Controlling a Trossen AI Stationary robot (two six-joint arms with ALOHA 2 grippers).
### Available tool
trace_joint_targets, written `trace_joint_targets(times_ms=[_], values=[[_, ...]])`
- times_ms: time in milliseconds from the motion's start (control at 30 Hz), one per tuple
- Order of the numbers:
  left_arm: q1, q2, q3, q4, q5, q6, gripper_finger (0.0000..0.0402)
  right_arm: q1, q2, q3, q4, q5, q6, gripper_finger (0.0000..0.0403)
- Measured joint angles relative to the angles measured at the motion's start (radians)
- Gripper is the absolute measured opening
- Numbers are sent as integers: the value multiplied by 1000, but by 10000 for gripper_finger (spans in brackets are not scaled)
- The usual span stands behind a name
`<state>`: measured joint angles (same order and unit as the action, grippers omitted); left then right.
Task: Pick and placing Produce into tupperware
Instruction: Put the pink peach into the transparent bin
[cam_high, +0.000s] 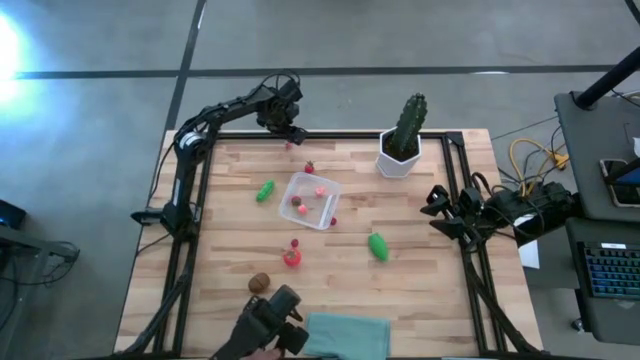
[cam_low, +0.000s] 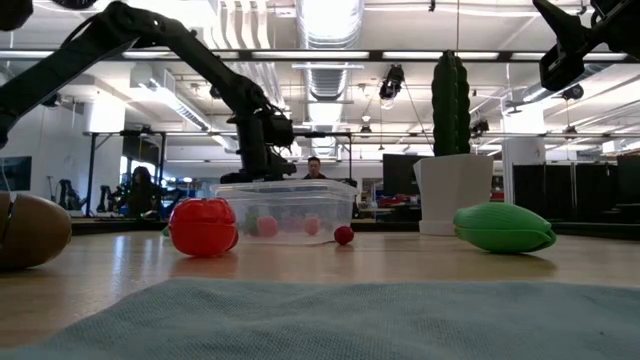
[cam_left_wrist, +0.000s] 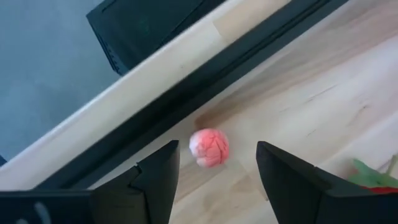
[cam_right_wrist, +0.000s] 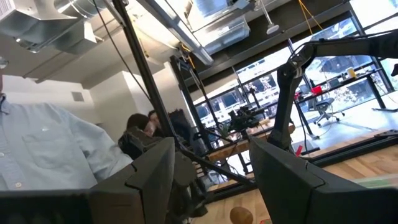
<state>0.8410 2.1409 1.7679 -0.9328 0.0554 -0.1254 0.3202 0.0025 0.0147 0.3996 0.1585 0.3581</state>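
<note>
Fingers of the left gripper (cam_left_wrist: 217, 165) stand apart, straddling a small pink berry (cam_left_wrist: 209, 147) lying on the worktop (cam_left_wrist: 323, 106) beside its far edge rail; centre on it before closing.

Cactus (cam_high: 408, 124) upright in white hexagonal pot (cam_high: 397, 160), about 2 o'clock on the wooden table (cam_high: 430, 280). Teal cloth (cam_high: 345, 334) lies flat at the 6 o'clock edge. Laptop (cam_high: 611, 280) on a side desk at 3 o'clock. Seated person (cam_low: 140, 188) behind the table, facing the camera.
</note>
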Motion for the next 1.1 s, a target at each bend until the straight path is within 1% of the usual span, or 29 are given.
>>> trace_joint_targets(times_ms=[300, 433, 567, 667, 767, 1100], values=[[0, 52, 14, -20, 16, -26, 199, 0, 0, 0, 0, 0, 0, 201], [1, 57, 18, -20, 12, -25, 199, 0, 0, 0, 0, 0, 0, 201], [1, 58, 13, -18, -23, -17, 198, 0, 0, 0, 0, 0, -2, 201], [2, 64, 13, -18, -30, -16, 195, 0, 0, 0, -1, 0, -3, 201], [2, 71, 12, -18, -30, -9, 180, 0, 0, 0, -2, 0, -3, 201], [-5, 74, 18, 10, -35, 9, 112, 0, 0, 0, -2, 0, 0, 201]])
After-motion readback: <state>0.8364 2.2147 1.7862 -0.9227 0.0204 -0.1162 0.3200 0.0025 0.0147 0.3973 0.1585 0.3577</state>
